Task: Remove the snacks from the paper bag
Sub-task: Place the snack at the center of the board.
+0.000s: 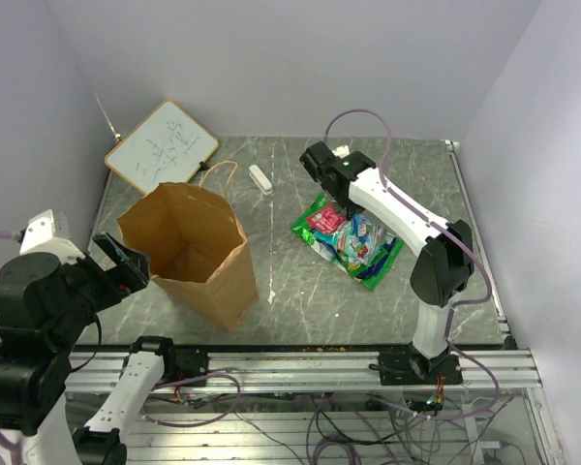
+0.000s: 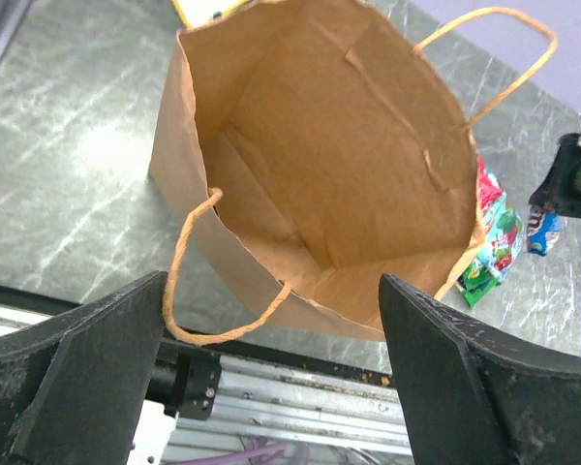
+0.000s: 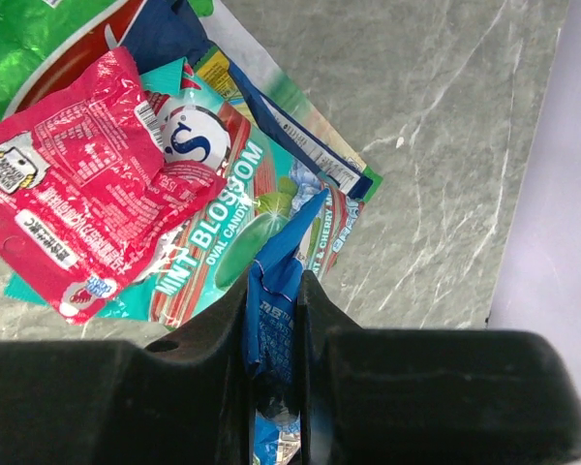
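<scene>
Top view: the paper bag (image 1: 198, 252) stood open at left centre; the left gripper (image 1: 131, 263) sat just left of it, jaws wide; the snacks (image 1: 358, 247) lay heaped right of centre on the table (image 1: 300, 281), beneath the right gripper (image 1: 341, 201). Left wrist: the bag's mouth filled the upper middle; spread fingers (image 2: 97, 368) at the lower corners gripped nothing. Right wrist: narrow jaws pinched a blue packet (image 3: 271, 320) at lower centre; a red packet (image 3: 87, 184) lay upper left.

Paper bag (image 1: 189, 252): plain brown kraft, tan twisted handles. Worktop (image 1: 300, 291): dark grey-green, white marble veining. Packets right of the bag: red packet (image 3: 77, 213) with white print; teal packet (image 3: 223, 223), red stripes, white lettering; blue packet (image 3: 286, 247); glossy green packet (image 3: 19, 58). Right gripper (image 3: 276, 310): black.
</scene>
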Robot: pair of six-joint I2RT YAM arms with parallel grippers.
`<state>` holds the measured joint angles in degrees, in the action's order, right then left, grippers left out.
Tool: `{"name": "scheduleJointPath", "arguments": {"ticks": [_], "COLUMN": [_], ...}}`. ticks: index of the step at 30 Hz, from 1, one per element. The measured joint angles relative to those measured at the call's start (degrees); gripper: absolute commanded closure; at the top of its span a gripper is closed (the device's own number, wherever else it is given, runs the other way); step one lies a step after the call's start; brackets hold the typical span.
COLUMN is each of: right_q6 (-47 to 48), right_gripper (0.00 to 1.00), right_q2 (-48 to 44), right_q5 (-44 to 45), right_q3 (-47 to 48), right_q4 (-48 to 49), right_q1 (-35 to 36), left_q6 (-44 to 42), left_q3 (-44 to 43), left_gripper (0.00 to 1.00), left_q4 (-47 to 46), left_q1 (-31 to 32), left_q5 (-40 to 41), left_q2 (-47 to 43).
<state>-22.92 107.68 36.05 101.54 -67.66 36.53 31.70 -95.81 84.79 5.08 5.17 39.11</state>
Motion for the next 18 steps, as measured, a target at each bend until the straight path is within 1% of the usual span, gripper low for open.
{"name": "scheduleJointPath", "arguments": {"ticks": [7,10,18], "right_q6": [-1.8,-1.6,-0.8], "right_gripper": [0.93,0.93,0.89], "right_q2": [6.4,7.5,10.2], "right_q5": [2.3,3.0,3.0], "right_q3": [1.7,1.7,3.5], "right_q4": [-2.4,-2.4,-2.1], "right_q1": [0.0,0.0,0.0], "left_q6": [-3.1,-4.4,-5.9], "left_q3": [-7.7,-10.8,-14.0], "left_gripper": [0.03,0.03,0.03], "left_q4": [-2.5,-3.5,-4.4], "left_q1": [1.4,1.8,2.8], "left_q5": [1.2,1.2,1.3], "left_q2": [1.5,3.0,5.7]}}
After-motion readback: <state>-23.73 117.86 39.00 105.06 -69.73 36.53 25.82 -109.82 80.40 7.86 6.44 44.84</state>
